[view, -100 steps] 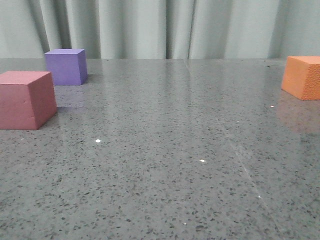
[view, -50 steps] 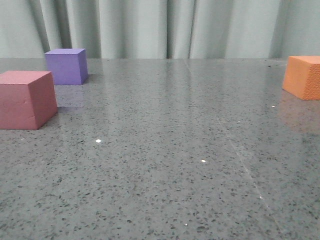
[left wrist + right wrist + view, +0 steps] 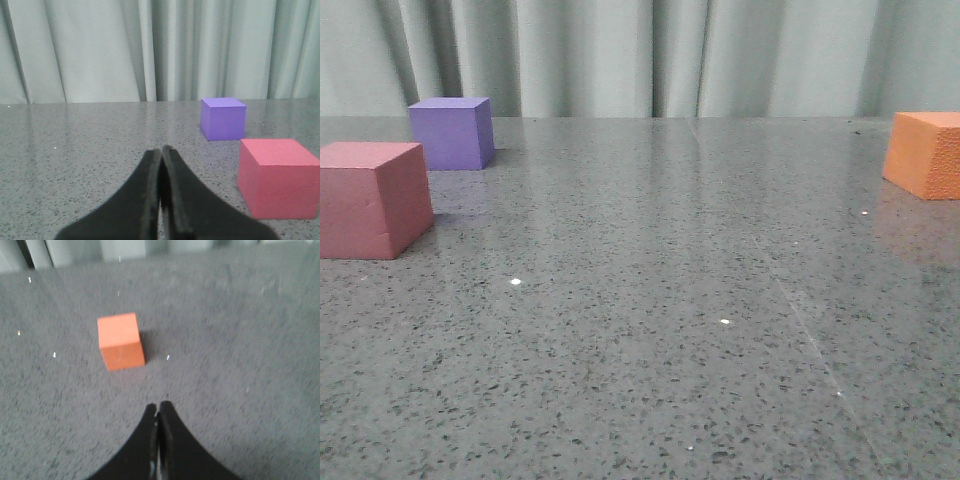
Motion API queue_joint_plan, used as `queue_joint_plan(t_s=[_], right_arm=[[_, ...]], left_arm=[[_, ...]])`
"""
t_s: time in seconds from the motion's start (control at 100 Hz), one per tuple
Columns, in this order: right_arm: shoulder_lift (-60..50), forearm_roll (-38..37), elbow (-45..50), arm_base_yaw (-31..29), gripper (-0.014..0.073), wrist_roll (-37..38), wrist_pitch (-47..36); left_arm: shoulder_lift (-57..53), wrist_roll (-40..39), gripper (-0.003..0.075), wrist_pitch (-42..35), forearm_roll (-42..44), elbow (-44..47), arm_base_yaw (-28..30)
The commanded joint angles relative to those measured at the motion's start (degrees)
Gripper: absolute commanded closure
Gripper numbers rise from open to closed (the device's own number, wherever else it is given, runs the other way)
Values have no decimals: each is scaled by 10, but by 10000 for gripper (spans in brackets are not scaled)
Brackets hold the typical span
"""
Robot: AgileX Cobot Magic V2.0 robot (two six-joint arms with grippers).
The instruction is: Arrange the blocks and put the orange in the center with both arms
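Observation:
The orange cube [image 3: 926, 153] sits at the far right of the grey speckled table; it also shows in the right wrist view [image 3: 120, 340]. The pink-red cube [image 3: 372, 198] sits at the left, and the purple cube [image 3: 451, 132] stands behind it. Both show in the left wrist view, the pink-red one [image 3: 276, 177] and the purple one [image 3: 223, 118]. My left gripper [image 3: 161, 150] is shut and empty, apart from both cubes. My right gripper [image 3: 158, 406] is shut and empty, above the table, short of the orange cube. Neither gripper shows in the front view.
A pale pleated curtain [image 3: 640, 55] hangs behind the table's far edge. The table [image 3: 650, 300] is dark grey speckled stone with a glossy surface.
The front view shifts very slightly between frames. The three cubes stay where they were.

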Motion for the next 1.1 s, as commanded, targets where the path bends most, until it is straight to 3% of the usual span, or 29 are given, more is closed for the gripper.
queue_joint_plan(t_s=[0.0,0.26,0.63,0.78,0.96,1.0,1.09], right_arm=[[49,19,-42,-3,662,-6,10],[132,35,-46,-3,662,-6,15],[145,33,-46,-3,634,-6,0],[145,33,-46,-3,451,-6,-4],[145,33,-46,-3,-6,-6,-7],[145,33,-46,-3,-74,-6,-8],[145,33,-46,-3,-40,-7,-8]], left_arm=[[-18,-1,739,-42,-2,31,-3],[-18,-1,739,-42,-2,31,-3],[-18,-1,739,-42,-2,31,-3],[-18,-1,739,-42,-2,31,-3],[-18,-1,739,-42,-2,31,-3],[-18,-1,739,-42,-2,31,-3],[-18,-1,739,-42,-2,31,-3]])
